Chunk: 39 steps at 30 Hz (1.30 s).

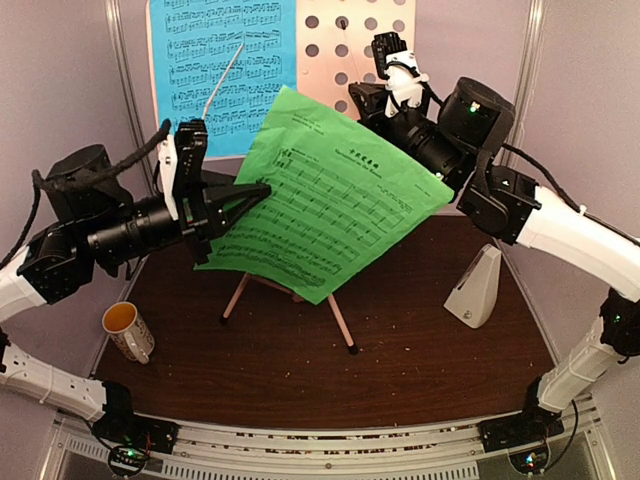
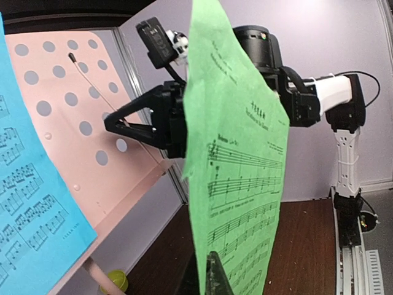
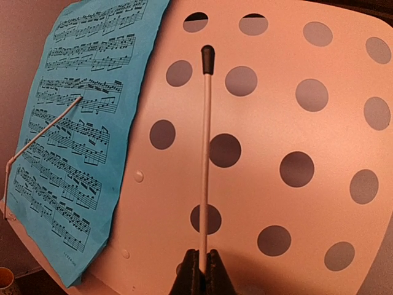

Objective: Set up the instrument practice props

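The pink perforated music stand (image 1: 365,40) rises at the back on tripod legs (image 1: 290,292). A blue music sheet (image 1: 220,60) rests on its left half under one wire holder. My left gripper (image 1: 250,195) is shut on the left edge of the green music sheet (image 1: 340,195), holding it tilted in the air in front of the stand; the sheet (image 2: 245,153) stands edge-on above my fingertips (image 2: 216,270). My right gripper (image 3: 202,270) is shut on the stand's thin white holder rod (image 3: 206,153) over the bare pink half. The white pyramid metronome (image 1: 478,290) stands at the right.
A white mug (image 1: 128,331) with a yellow inside sits at the table's front left. A small lime-green bowl (image 2: 115,281) lies below the stand's ledge. The right arm (image 1: 560,225) reaches across the back right, above the metronome.
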Each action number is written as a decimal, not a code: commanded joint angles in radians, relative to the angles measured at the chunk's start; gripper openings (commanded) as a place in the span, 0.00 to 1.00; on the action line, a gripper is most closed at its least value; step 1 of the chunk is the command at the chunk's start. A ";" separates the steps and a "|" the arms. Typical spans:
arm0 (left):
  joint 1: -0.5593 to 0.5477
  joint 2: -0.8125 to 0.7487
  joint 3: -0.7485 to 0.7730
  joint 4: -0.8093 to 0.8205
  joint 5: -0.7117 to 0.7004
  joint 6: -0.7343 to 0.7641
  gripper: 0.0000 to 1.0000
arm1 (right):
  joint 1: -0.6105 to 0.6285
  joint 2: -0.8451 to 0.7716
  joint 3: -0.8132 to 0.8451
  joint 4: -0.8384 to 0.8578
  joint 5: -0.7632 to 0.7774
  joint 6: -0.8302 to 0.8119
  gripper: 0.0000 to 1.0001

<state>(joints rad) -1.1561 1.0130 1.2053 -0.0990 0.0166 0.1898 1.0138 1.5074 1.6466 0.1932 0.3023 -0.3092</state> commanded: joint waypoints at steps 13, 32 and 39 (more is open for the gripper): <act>0.077 0.021 0.245 0.192 -0.396 -0.110 0.00 | -0.005 -0.066 -0.110 0.240 -0.004 0.022 0.00; 0.141 0.184 0.418 0.393 -0.428 -0.141 0.00 | -0.007 -0.082 -0.212 0.426 -0.044 0.019 0.00; 0.176 0.266 0.468 0.413 -0.361 -0.182 0.00 | -0.007 -0.088 -0.231 0.457 -0.065 0.014 0.00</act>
<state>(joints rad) -1.0061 1.2472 1.6409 0.2546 -0.4049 0.0494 1.0096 1.4624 1.4288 0.5774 0.2623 -0.3035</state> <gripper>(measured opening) 0.006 0.027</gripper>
